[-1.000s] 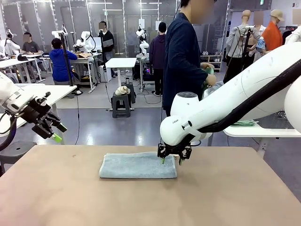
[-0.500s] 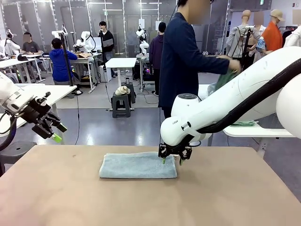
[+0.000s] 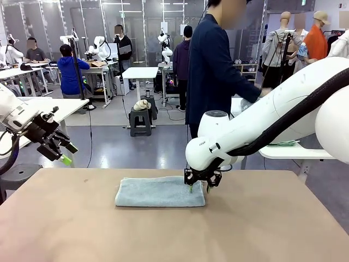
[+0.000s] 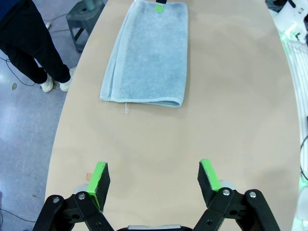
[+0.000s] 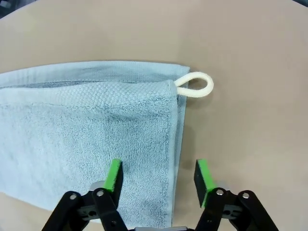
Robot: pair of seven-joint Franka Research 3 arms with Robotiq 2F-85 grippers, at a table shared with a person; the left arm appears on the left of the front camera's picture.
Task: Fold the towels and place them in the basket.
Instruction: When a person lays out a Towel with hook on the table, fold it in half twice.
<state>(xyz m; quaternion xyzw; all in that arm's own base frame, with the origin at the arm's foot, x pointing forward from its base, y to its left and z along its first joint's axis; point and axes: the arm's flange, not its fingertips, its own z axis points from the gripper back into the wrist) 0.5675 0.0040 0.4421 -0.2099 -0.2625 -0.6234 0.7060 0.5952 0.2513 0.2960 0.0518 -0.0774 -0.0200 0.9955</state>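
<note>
Right claw narrowed, wrist view reveals towel loop

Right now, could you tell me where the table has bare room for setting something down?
Bare: the wide near strip of the table, between the folded towel and the robot's edge, and both table ends beside the towel. Crowded: the towel's right end, under the open right tool.

Over the right end of the towel the right gripper now holds its fingers closer together than a second ago, while the person's arm sinks slightly from its outstretched reach.
</note>
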